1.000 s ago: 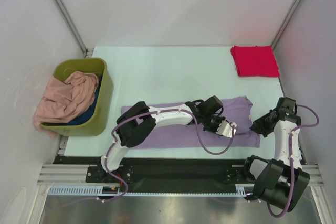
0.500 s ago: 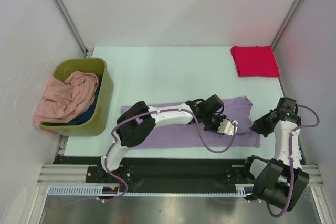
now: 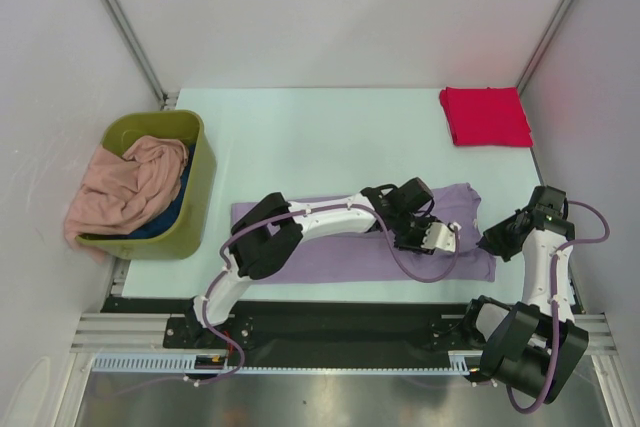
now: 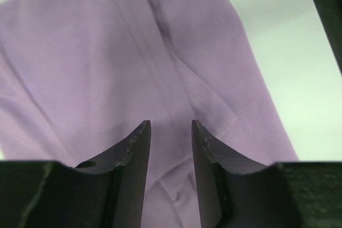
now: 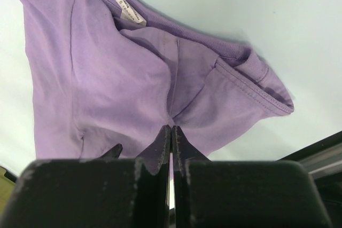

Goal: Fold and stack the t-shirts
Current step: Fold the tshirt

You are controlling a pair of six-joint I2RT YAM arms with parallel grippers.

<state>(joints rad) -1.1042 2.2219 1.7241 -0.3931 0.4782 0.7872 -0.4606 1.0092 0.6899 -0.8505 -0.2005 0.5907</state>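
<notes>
A lavender-purple t-shirt (image 3: 330, 247) lies flat in a long strip near the table's front edge. It fills the left wrist view (image 4: 133, 62), and its collar end with a white label shows in the right wrist view (image 5: 107, 78). My left gripper (image 3: 452, 234) reaches across to the shirt's right part and hovers just above the cloth, open and empty (image 4: 170, 125). My right gripper (image 3: 489, 240) is at the shirt's right edge, shut on a pinch of lavender cloth (image 5: 171, 127) that gathers creases at its tips. A folded bright red t-shirt (image 3: 486, 115) lies at the back right.
An olive-green bin (image 3: 195, 162) stands at the left. It holds a crumpled salmon-pink t-shirt (image 3: 125, 187) that hangs over its rim, and a dark blue t-shirt (image 3: 165, 219) under it. Grey walls close in the table on both sides and at the back.
My left gripper has moved a little to the right along the lavender shirt, nearer the right gripper. The right gripper has stayed in place.
</notes>
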